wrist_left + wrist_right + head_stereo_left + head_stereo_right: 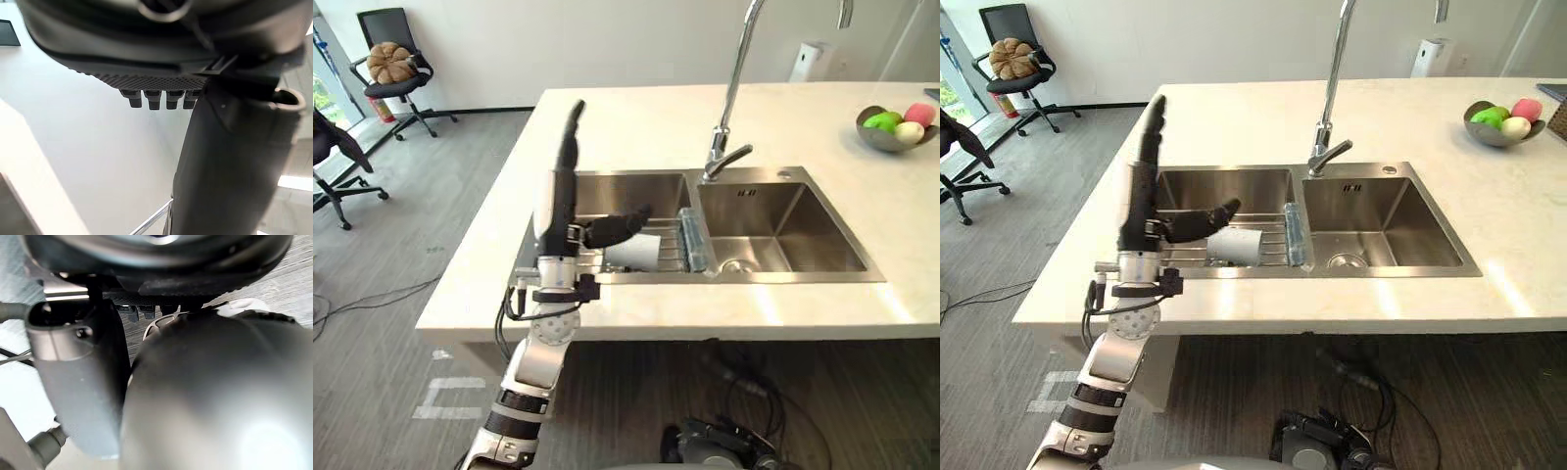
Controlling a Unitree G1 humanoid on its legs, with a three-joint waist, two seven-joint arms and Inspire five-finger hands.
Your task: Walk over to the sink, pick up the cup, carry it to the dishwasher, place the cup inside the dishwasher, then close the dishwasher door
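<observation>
Over the sink's [617, 193] left basin, the left hand [556, 206] stands open, empty; it should lower and wrap the white cup [636, 253] lying sideways on the wire rack [673, 250].

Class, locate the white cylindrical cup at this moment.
In the eye views, the white cylindrical cup lies on its side on the wire rack in the left basin of the steel sink, near the left hand.
</observation>
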